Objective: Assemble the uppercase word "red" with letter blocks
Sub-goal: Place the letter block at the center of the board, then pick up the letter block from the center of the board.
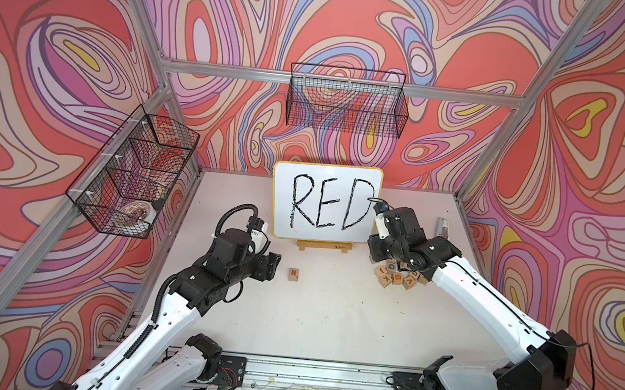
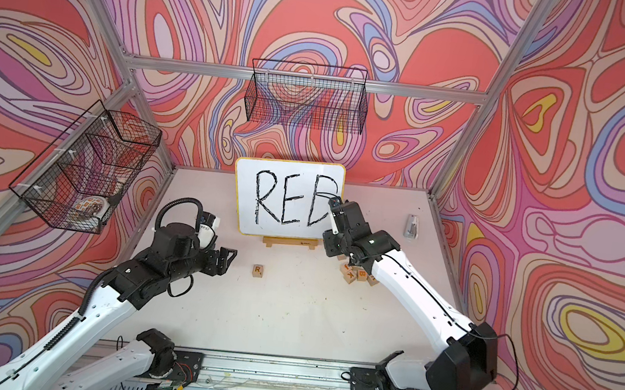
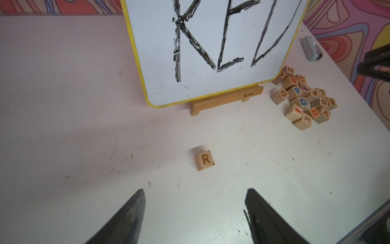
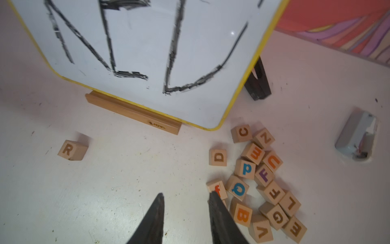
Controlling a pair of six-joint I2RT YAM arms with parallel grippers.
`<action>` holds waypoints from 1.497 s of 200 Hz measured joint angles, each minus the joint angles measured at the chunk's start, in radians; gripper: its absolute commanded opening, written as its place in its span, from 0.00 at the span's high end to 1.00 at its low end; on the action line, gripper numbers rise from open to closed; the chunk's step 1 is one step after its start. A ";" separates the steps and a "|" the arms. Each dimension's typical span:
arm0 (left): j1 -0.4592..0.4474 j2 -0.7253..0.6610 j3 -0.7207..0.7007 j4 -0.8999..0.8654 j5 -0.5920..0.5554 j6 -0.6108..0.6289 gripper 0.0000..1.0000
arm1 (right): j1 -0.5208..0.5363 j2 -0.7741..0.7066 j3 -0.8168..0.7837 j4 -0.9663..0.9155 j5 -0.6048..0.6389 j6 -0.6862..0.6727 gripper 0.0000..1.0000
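The right arm [image 1: 489,301] hides most of the heap of light-wood letter cubes [image 1: 397,278] right of the white table's [image 1: 329,324] middle in both top views — its D block [image 4: 218,157] and E block [image 4: 295,229] show only from the wrists. The R block [image 1: 293,274] sits alone before the yellow-rimmed whiteboard [image 1: 327,173]. Left gripper [image 3: 195,190]: jaws apart, empty. Right gripper [image 4: 186,194] likewise — one finger [image 4: 219,211] overlaps the "f" cube [image 4: 216,187].

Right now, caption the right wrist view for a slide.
Right gripper near the block pile; R block alone before the board.

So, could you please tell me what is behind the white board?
A dark prop pokes out behind the white board near one lower corner; the rest behind it is covered by the board itself.
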 measured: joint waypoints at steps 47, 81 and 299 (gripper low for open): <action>-0.023 0.130 0.070 0.114 0.063 0.034 0.24 | -0.187 -0.040 -0.108 -0.042 0.013 0.166 0.63; -0.034 0.145 0.054 0.155 0.088 0.030 0.24 | -0.330 -0.038 -0.127 -0.086 0.003 0.246 0.63; -0.041 0.114 0.034 0.169 0.069 0.018 0.24 | -0.632 0.216 -0.216 0.058 -0.166 0.251 0.65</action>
